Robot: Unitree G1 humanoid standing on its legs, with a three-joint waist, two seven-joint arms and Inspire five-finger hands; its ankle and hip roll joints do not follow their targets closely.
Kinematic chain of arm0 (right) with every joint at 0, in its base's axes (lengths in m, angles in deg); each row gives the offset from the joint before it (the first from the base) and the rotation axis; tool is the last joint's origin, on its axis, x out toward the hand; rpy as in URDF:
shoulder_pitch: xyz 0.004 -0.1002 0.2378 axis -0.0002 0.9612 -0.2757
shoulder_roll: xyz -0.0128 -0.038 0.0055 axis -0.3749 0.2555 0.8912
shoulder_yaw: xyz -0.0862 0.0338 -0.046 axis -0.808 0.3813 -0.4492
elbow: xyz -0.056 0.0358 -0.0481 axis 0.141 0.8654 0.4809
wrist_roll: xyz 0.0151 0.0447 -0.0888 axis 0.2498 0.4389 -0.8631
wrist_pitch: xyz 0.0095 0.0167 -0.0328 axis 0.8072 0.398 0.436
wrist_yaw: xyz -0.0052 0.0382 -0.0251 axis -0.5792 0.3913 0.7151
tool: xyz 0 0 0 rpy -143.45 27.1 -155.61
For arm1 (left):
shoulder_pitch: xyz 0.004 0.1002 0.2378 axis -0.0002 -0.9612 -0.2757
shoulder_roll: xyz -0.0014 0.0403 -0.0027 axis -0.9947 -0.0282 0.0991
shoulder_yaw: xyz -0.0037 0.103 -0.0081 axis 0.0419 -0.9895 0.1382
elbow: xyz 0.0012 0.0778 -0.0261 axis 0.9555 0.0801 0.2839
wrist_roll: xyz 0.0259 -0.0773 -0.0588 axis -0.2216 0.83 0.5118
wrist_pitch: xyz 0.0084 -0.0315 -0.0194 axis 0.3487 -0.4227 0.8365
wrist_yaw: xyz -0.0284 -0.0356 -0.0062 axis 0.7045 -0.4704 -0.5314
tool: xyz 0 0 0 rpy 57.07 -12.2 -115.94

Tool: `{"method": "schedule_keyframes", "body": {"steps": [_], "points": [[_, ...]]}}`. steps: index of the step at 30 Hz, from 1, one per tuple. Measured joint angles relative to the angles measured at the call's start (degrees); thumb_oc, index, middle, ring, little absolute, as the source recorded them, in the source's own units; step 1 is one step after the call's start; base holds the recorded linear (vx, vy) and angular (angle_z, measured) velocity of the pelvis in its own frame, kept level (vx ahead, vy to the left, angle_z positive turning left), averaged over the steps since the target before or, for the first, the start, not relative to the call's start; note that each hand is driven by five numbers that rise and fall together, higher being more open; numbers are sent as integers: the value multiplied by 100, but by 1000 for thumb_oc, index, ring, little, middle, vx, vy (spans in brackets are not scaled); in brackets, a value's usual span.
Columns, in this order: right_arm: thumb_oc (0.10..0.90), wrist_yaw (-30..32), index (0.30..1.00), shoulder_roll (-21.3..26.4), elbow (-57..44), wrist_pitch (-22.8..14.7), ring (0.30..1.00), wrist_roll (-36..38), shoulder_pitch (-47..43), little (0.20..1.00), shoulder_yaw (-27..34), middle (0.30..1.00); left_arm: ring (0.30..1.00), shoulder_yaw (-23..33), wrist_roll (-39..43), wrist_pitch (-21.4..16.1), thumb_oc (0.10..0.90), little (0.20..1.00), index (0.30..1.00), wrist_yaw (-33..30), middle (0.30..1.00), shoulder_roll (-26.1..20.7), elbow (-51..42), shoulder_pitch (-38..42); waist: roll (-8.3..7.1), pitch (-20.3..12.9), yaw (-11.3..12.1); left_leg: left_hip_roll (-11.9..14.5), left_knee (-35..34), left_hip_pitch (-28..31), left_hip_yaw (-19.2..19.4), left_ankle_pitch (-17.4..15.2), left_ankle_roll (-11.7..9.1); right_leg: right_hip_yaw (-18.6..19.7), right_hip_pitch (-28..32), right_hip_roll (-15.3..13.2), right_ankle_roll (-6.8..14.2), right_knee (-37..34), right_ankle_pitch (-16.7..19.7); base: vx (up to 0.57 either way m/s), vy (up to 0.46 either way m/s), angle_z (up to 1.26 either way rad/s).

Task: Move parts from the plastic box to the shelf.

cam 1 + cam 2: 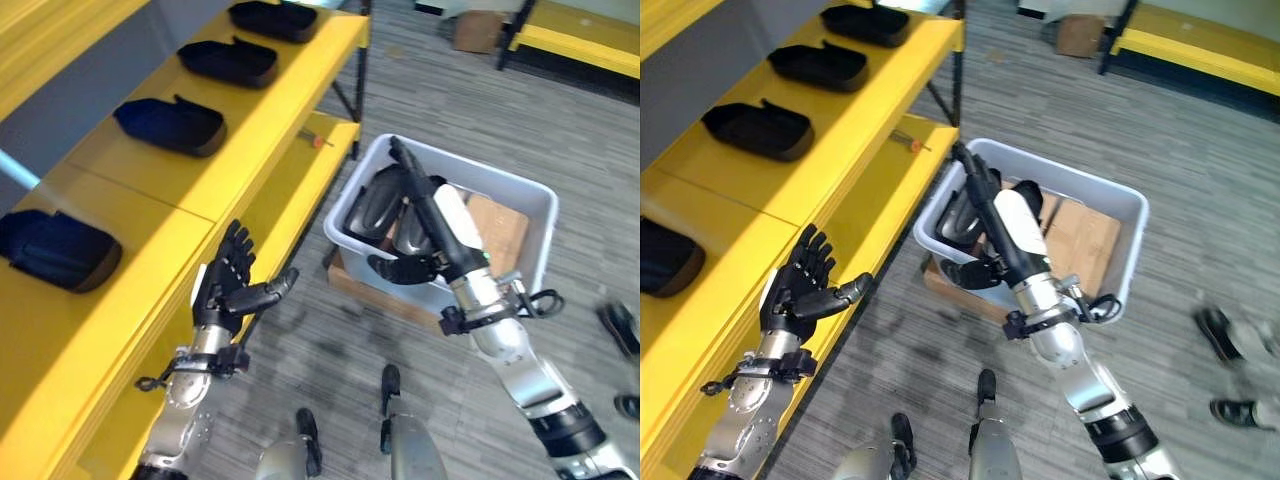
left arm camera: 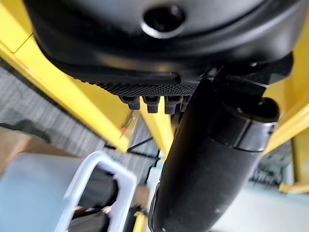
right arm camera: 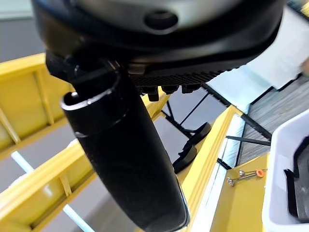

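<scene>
A light grey plastic box (image 1: 503, 186) stands on the floor right of the yellow shelf (image 1: 250, 130). Black moulded parts (image 1: 377, 202) lie in its left half, beside a brown cardboard sheet (image 1: 500, 228). My right hand (image 1: 441, 226) is raised over the box's near side, open, with fingers straight, thumb out sideways and nothing in it. My left hand (image 1: 228, 286) hovers open and empty by the shelf's front edge, palm turned toward the box. Several black parts (image 1: 170, 125) sit in a row on the upper shelf board, the nearest (image 1: 55, 250) at far left.
A small orange-handled tool (image 1: 316, 140) lies on the lower shelf board. The box rests on a flat brown board (image 1: 375, 292). A person's shoes (image 1: 620, 326) stand on the grey floor at right. Another yellow rack (image 1: 580, 40) and a cardboard box (image 1: 476, 30) stand far back.
</scene>
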Motion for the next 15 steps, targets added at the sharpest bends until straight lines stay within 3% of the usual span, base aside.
{"method": "schedule_keyframes", "body": {"steps": [1, 2, 4, 5, 6, 7, 8, 9, 12, 15], "points": [[900, -52, 1000, 44, 60, 1, 1000, -4, -229, 1000, -149, 1000, 1000, 9, 0, 9, 900, 1000, 1000, 2, 1000, 5, 33, -125, 276, 85, 177, 255, 7, -42, 192, 16, -33, -179, -52, -192, 172, 162, -113, 271, -323, -145], [900, -61, 1000, 50, 67, 10, 1000, -7, -305, 1000, -168, 1000, 1000, 117, 0, 17, 900, 1000, 1000, 3, 1000, 3, 48, -269, 390, 118, 349, 428, -233, 1, 269, 147, -157, -311, 50, -527, 561, -11, -29, 188, -273, -109], [900, -57, 1000, 101, 34, 26, 1000, -35, -124, 1000, -21, 1000, 1000, 220, 1, 19, 900, 1000, 1000, -12, 1000, -44, 97, -208, 219, 124, 332, 421, -338, 33, 81, 347, -374, 32, 610, -664, 784, -490, 50, 191, -195, 2], [900, -41, 1000, 81, 33, 67, 1000, -83, 34, 1000, 81, 1000, 1000, 202, -2, 18, 900, 1000, 1000, 13, 1000, -177, 79, -145, 6, 113, 267, 405, -337, 33, -81, 419, -487, 208, 970, -630, 798, -499, 72, 232, -182, 71], [900, -34, 1000, 93, 39, 78, 1000, -112, 114, 1000, 121, 1000, 1000, 207, -14, -1, 900, 1000, 1000, 39, 1000, -174, 102, -91, -89, 127, 270, 399, -360, 49, -162, 472, -568, 212, 1156, -548, 805, -584, 178, 239, -173, 45], [900, -52, 1000, 292, 53, 106, 1000, -131, 154, 1000, 171, 1000, 1000, 174, 6, 15, 900, 1000, 1000, -12, 1000, 113, 64, -31, 133, 128, 258, 635, -471, 22, -290, 496, -607, 171, 1096, -268, 821, -537, 105, 204, -157, 28], [900, -52, 1000, 395, 18, 100, 1000, -171, 271, 1000, 280, 1000, 1000, 133, 0, 11, 900, 1000, 1000, 5, 1000, 261, -66, -73, 214, 145, 154, 749, -659, 30, -453, 738, -717, 83, 1118, -111, 668, -432, -16, 131, -103, 19], [900, -52, 1000, 449, 20, 133, 1000, -192, 415, 1000, 396, 1000, 1000, 65, -1, 18, 900, 1000, 1000, 15, 1000, 381, -128, -104, 279, 134, 77, 858, -884, 94, -547, 914, -700, -16, 1080, -11, 597, -256, -191, 147, -201, 22], [900, -28, 1000, 617, 45, 174, 1000, -204, 617, 1000, 654, 1000, 1000, -152, -1, 19, 900, 1000, 1000, 4, 1000, 418, -162, -26, 318, 136, -214, 1070, -913, 85, -583, 1008, -779, -27, 896, 80, 554, 275, -579, 119, -202, 3], [900, 26, 1000, 724, 26, 179, 1000, -203, 699, 1000, 901, 1000, 1000, -175, 0, 16, 900, 1000, 1000, -1, 1000, 404, -186, 203, 321, 128, -266, 1226, -830, -126, -596, 1037, -772, -4, 590, 125, 432, 621, -779, 113, -252, -2]]}}
